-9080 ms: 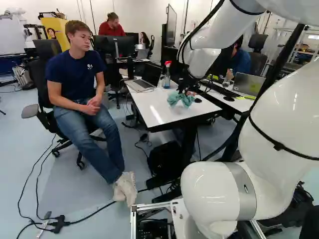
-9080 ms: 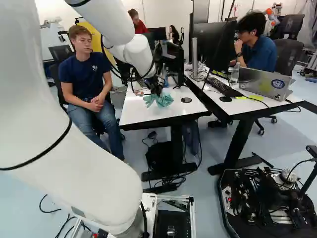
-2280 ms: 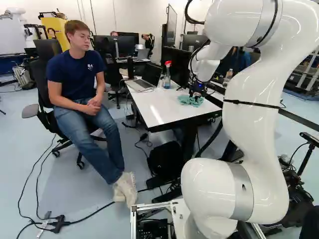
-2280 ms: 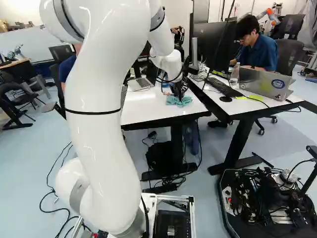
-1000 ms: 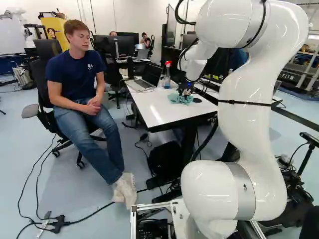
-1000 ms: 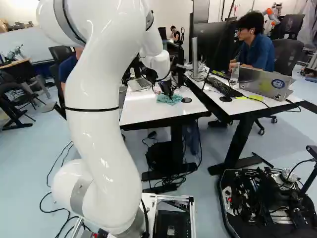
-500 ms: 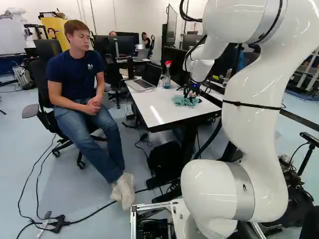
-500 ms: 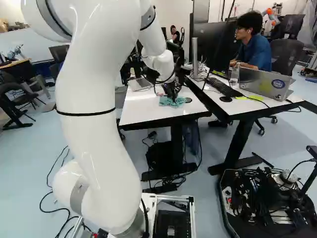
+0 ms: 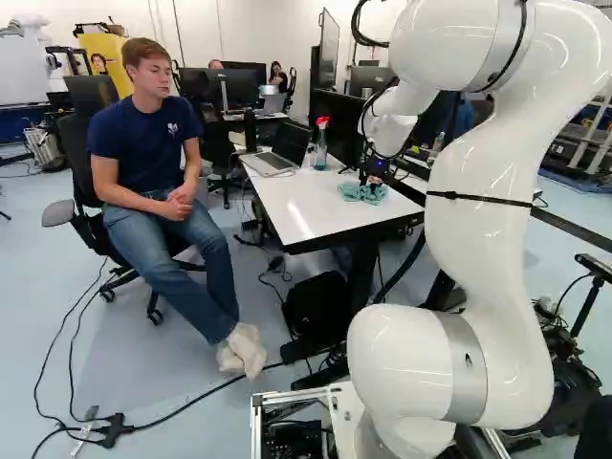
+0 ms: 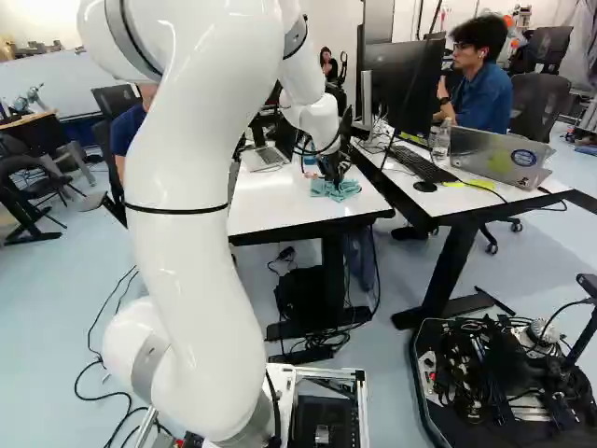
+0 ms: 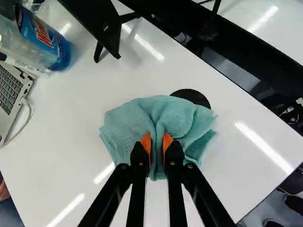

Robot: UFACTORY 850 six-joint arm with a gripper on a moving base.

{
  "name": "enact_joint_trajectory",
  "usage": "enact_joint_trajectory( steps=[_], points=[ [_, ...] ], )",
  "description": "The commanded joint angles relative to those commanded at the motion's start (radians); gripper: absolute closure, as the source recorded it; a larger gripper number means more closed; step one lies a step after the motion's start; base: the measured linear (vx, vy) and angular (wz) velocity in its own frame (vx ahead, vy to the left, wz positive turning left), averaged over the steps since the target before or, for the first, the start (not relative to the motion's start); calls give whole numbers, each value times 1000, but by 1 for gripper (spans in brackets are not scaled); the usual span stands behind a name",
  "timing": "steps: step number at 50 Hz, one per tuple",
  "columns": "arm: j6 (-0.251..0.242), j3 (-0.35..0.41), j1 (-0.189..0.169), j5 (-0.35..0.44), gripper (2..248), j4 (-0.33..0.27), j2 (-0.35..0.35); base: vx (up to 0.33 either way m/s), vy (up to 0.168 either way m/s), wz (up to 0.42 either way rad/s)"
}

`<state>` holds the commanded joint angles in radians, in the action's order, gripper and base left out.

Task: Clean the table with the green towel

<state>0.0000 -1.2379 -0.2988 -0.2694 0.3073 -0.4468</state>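
— Where is the towel, please?
— It lies on the bench, spread to both sides of the hand and partly hiding a black disc.
— And how is the hand?
— Narrow. It is holding a raised fold of the towel between its two orange pads.
— Why does it hold the middle?
— I think so that loose cloth remains at both sides, and this can wipe a wider part. The wiping seems to be the present step, but how much is cleaned, I cannot judge.
— What should come next?
— Probably a slow stroke along the bench, with light pressure. The fold could slip out, or the cloth could bunch. Near the laptop and the bottle it must be careful.
— Is there some label?
— Yes, the bottle carries a blue label with red lettering; I leave the words unread.
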Motion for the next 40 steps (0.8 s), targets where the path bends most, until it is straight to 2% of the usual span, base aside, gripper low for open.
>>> enact_joint_trajectory(
  steps=[17,40],
  points=[
    [0,-57,34,0,202,0,-43,0,0,0],
    [0,22,85,0,202,0,17,0,0,0]
  ],
)
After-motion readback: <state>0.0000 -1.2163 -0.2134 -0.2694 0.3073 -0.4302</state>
